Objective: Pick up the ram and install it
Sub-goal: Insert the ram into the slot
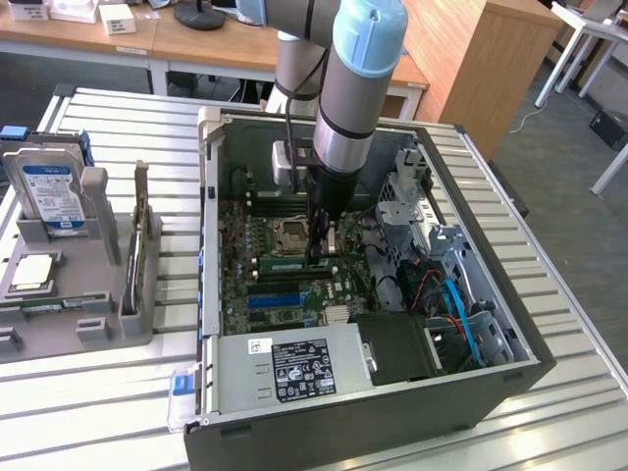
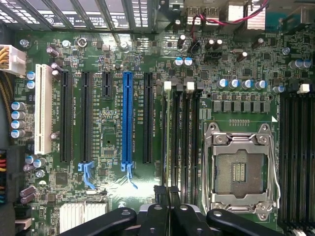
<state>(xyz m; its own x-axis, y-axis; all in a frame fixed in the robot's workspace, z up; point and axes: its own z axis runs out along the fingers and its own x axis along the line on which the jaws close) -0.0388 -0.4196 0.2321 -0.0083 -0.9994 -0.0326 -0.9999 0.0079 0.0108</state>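
Open computer case (image 1: 412, 420) on slatted metal table (image 1: 98, 404); jaws pressed together over motherboard (image 1: 294, 299); wooden desks (image 1: 196, 44) behind.

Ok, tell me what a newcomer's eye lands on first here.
The robot arm reaches down into the open computer case on the slatted table, its shut gripper at the memory slots. Close by sit the empty processor socket and one bright blue slot.
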